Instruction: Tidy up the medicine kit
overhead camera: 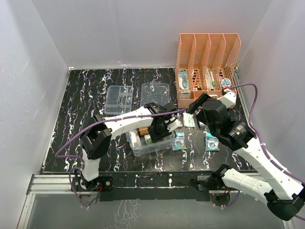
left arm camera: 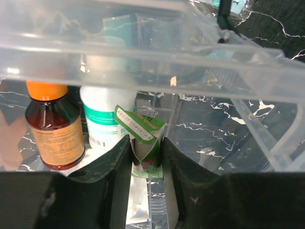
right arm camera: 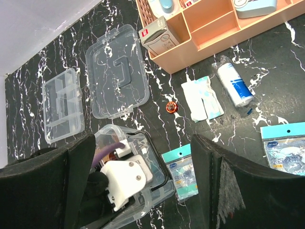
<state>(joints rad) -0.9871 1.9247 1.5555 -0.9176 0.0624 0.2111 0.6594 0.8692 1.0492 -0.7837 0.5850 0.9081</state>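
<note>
The medicine kit's deep clear box [overhead camera: 143, 149] stands near the table's front centre. Its divided tray [overhead camera: 118, 100] and handled lid [overhead camera: 155, 93] lie apart behind it. My left gripper [overhead camera: 159, 130] reaches down inside the box. In the left wrist view the left gripper [left arm camera: 147, 157] is shut on a small green and white carton [left arm camera: 145, 138], which stands beside a white bottle with a green label [left arm camera: 102, 114] and a brown bottle with an orange cap [left arm camera: 55, 133]. My right gripper [right arm camera: 143, 143] hangs open above the table right of the box, with nothing between its fingers.
An orange file rack [overhead camera: 207, 62] with several items stands at the back right. On the table right of the box lie teal packets [overhead camera: 179, 141] [overhead camera: 212, 141], a pale wrapped pack [right arm camera: 202, 98], a white and blue tube [right arm camera: 233, 85] and a small orange cap [right arm camera: 170, 107].
</note>
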